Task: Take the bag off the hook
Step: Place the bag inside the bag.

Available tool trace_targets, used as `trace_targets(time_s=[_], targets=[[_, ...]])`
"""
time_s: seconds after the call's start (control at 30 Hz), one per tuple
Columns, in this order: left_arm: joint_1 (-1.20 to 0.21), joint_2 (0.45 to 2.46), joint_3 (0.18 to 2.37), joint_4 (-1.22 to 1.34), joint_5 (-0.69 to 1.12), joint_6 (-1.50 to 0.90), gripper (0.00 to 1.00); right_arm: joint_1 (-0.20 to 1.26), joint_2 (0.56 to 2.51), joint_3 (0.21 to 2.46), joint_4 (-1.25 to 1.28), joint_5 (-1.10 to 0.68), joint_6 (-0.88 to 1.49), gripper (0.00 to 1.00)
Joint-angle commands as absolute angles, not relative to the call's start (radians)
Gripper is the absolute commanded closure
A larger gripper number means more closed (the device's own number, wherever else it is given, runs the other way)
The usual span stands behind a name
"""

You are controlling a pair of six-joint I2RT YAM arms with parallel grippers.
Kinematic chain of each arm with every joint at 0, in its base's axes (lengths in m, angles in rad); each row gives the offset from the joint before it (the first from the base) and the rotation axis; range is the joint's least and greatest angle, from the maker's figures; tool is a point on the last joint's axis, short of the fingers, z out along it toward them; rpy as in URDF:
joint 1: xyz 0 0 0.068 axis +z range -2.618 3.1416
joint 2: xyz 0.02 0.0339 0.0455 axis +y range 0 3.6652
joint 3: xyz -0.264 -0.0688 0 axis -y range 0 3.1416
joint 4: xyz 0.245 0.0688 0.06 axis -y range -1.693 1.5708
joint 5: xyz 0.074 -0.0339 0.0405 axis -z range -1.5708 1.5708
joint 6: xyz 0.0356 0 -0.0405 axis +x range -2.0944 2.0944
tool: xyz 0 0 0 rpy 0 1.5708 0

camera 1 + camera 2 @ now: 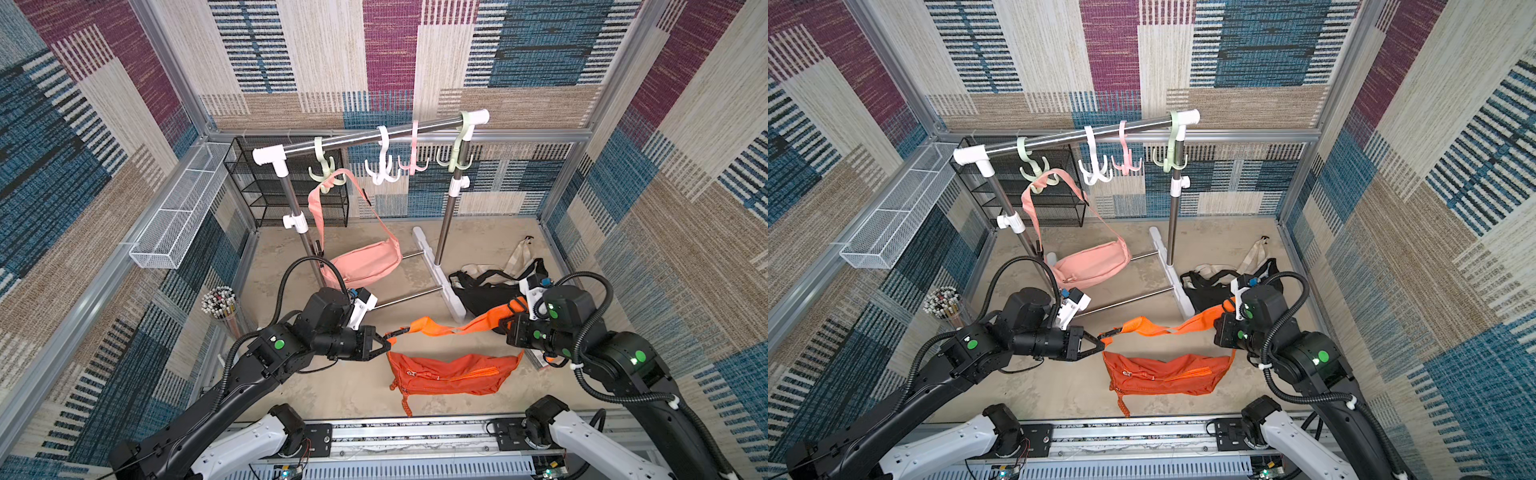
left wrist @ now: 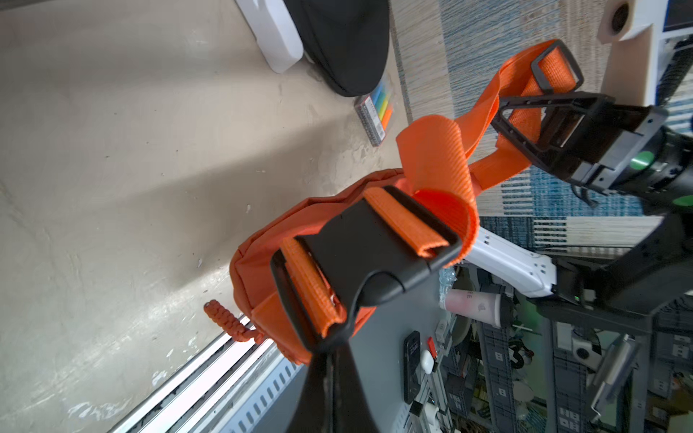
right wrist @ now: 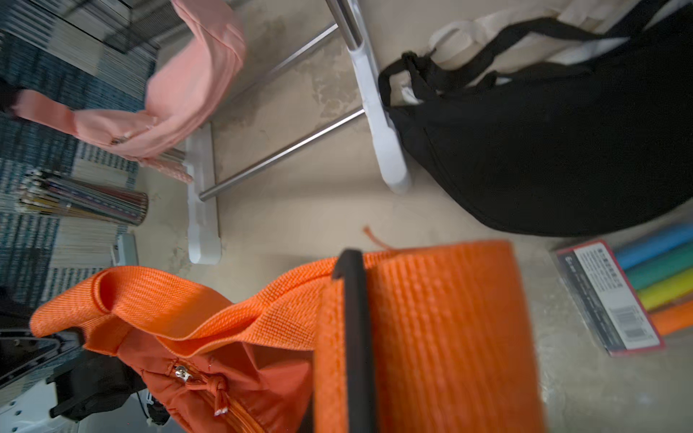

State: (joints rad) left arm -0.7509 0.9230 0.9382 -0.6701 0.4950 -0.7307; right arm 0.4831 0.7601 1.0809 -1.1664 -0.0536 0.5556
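Note:
An orange bag [image 1: 453, 370] hangs low over the floor by its strap [image 1: 440, 328], clear of every hook. My left gripper [image 1: 388, 340] is shut on the strap at its black buckle [image 2: 367, 247]. My right gripper [image 1: 508, 320] is shut on the strap's other end, and its fingers [image 2: 525, 123] show pinching the webbing in the left wrist view. In the right wrist view the strap [image 3: 442, 330] covers the jaws. A pink bag [image 1: 365, 262] hangs by its strap from the pale green hook [image 1: 326, 174] at the rail's left end.
The rail [image 1: 374, 135] also carries empty white [image 1: 382, 168], pink [image 1: 413, 160] and green [image 1: 457, 153] hooks. A black bag [image 1: 482, 291] and a beige tote [image 1: 519, 253] lie by the rack's right foot. Marker pack [image 3: 615, 296], pencil cup [image 1: 220, 305], black mesh shelf [image 1: 249, 178].

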Motion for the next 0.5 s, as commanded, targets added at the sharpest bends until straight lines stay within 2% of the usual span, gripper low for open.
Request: trace_targets(time_s=[0.0, 0.2, 0.47], targets=[[-0.779, 0.955, 0.931, -0.675, 0.442, -0.766, 1.0, 0.483, 0.819, 1.075, -1.271, 0.002, 0.579, 1.0], [-0.811, 1.04, 0.885, -0.636, 0.435, -0.757, 1.0, 0.482, 0.906, 1.04, -1.22, 0.09, 0.542, 1.0], [-0.814, 1.192, 0.911, -0.554, 0.503, -0.741, 1.0, 0.465, 1.01, 0.981, -1.15, 0.084, 0.482, 1.0]])
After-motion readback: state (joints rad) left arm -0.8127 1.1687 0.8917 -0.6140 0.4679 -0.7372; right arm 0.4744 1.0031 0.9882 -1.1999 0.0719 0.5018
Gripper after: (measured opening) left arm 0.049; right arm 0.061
